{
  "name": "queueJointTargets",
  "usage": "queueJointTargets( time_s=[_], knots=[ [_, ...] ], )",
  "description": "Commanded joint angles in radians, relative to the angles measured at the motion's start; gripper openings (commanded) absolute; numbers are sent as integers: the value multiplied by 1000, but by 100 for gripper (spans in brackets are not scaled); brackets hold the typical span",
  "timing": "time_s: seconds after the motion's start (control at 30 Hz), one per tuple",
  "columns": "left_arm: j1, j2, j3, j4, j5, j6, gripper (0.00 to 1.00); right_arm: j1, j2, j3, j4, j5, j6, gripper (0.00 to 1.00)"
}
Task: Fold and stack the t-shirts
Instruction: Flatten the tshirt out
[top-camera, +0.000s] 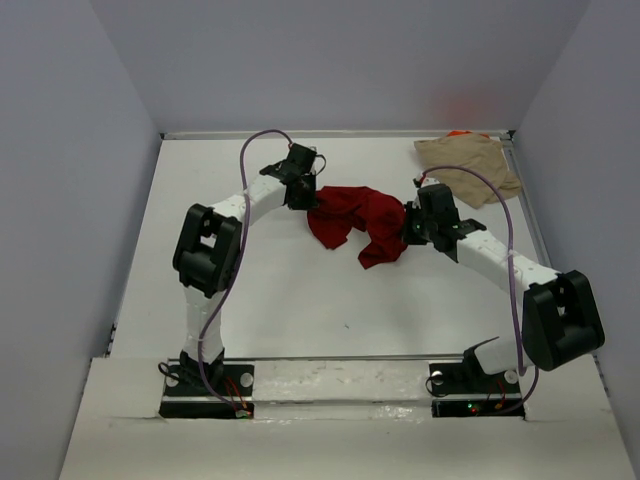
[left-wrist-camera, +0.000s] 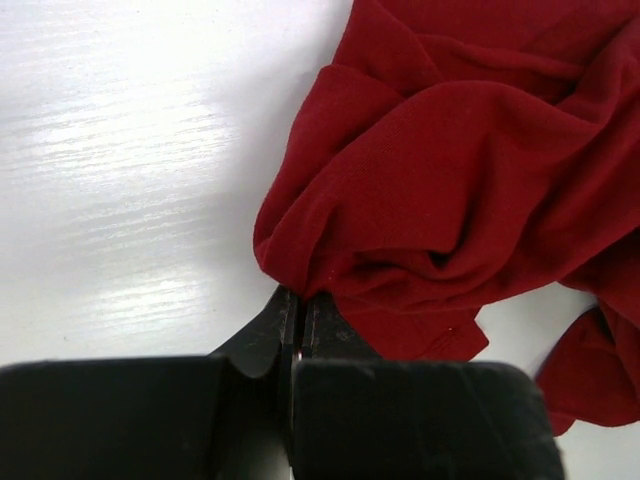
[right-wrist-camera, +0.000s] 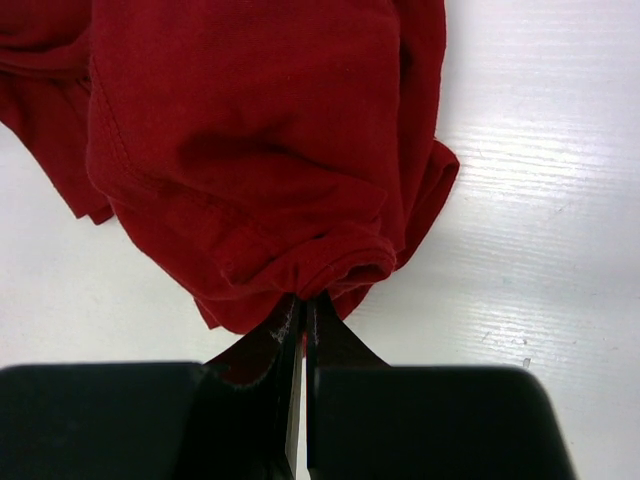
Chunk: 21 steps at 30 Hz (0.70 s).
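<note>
A white tabletop (top-camera: 290, 300) with faint wood grain sits enclosed by plain pale grey walls (top-camera: 340, 60) on three sides. Soft light leaves a glossy sheen on its surface.

A white bench (top-camera: 280, 300) is boxed in by plain grey walls (top-camera: 340, 60); a tiny dark speck (top-camera: 346, 325) can be seen on it.

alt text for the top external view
A crumpled dark red t-shirt is pinched at its two ends by the left gripper and right gripper. A tan t-shirt lies in the far right corner, orange fabric behind it.
</note>
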Motion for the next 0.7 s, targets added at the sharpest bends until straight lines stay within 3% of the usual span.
queueJointTargets(
  time_s=[0.0, 0.43, 0.67],
  knots=[
    [-9, -93, -24, 24, -38, -6, 0, 6, -30, -6, 51, -4, -14, 0],
    [-5, -30, 87, -45, -61, 10, 0, 6, -26, -66, 59, 25, 15, 0],
    [-6, -32, 56, -27, -52, 8, 0, 6, -36, -75, 60, 30, 13, 0]
  ],
)
